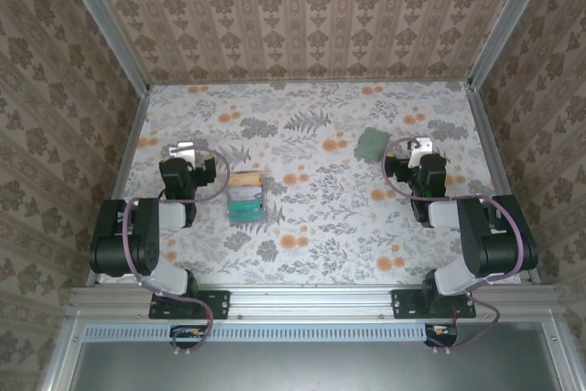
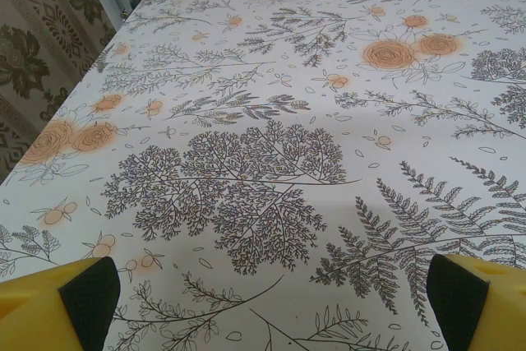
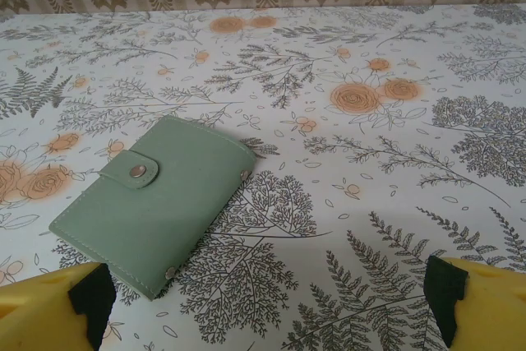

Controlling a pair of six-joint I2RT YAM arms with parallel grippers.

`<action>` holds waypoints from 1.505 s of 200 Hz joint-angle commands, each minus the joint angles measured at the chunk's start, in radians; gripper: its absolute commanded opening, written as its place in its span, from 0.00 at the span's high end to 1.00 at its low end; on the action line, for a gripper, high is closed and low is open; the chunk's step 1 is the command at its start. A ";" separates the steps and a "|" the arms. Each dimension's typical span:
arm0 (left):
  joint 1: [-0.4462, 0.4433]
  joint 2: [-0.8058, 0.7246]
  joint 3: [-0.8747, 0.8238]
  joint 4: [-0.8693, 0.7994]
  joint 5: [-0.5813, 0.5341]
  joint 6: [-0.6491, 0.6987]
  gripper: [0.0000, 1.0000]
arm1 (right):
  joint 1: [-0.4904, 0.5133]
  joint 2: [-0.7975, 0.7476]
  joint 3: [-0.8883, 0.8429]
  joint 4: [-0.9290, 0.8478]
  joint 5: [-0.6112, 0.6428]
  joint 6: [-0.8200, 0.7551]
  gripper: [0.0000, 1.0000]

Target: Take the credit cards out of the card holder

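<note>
Card holder (image 3: 156, 203) flat, bare table (image 3: 370, 244) round it; credit cards (image 1: 245, 196) apart.

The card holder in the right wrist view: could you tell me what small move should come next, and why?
Probably ease the right gripper forward and left to the card holder, at its snap tab. The holder lies closed ahead of those open fingers, nothing is held, and the left gripper sits farther off, nearer the piled credit cards. Whether more remain inside is hidden.

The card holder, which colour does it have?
The card holder is plain pale green, with silver snap studs; the right wrist view shows it best.
</note>
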 commanded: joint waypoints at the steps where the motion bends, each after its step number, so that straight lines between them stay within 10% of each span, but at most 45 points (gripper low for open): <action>1: -0.001 0.002 0.001 0.035 0.017 0.015 0.00 | -0.004 0.004 0.012 0.004 0.009 0.010 0.00; 221: 0.006 -0.008 0.008 0.021 0.030 0.010 0.00 | -0.004 0.006 0.017 -0.004 0.011 0.009 0.00; 301: 0.014 -0.306 0.603 -1.063 0.012 -0.299 0.00 | -0.003 -0.362 0.215 -0.583 0.060 0.169 0.00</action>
